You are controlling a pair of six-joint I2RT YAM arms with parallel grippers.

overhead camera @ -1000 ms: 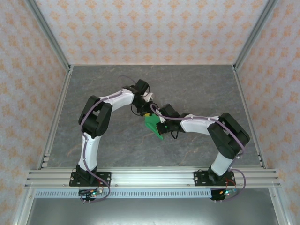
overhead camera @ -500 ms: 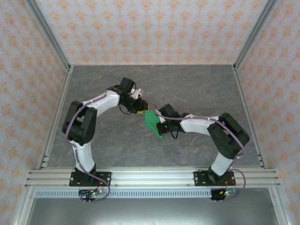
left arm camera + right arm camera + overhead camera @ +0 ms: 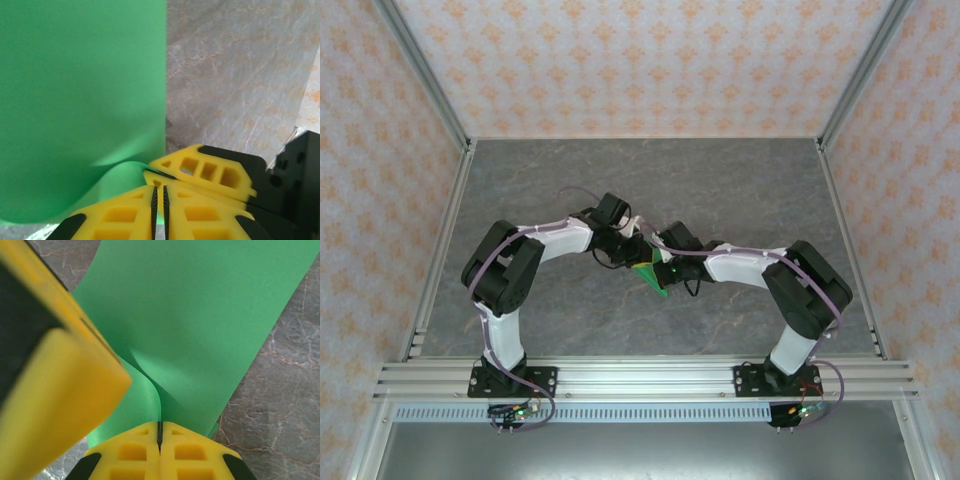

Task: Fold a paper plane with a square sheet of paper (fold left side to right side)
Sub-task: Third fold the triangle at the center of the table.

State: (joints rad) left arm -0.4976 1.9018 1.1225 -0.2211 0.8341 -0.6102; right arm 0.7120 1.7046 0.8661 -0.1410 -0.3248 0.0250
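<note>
Left fingers (image 3: 120,212) and right fingers (image 3: 190,452), close together, the right ones pinching the square sheet of paper (image 3: 80,90)

Two white-and-black arms (image 3: 550,235) bent inward from near aluminium rail (image 3: 640,375), wrists nearly together over grey marbled tabletop (image 3: 750,180). At centre, left gripper (image 3: 638,252) and right gripper (image 3: 657,263) sat close — left over middle, right at right edge of thin bright green paper sheet (image 3: 653,282). Sheet small, angled toward near-right. Pale orange-patterned walls (image 3: 650,60) enclosed table.
</note>
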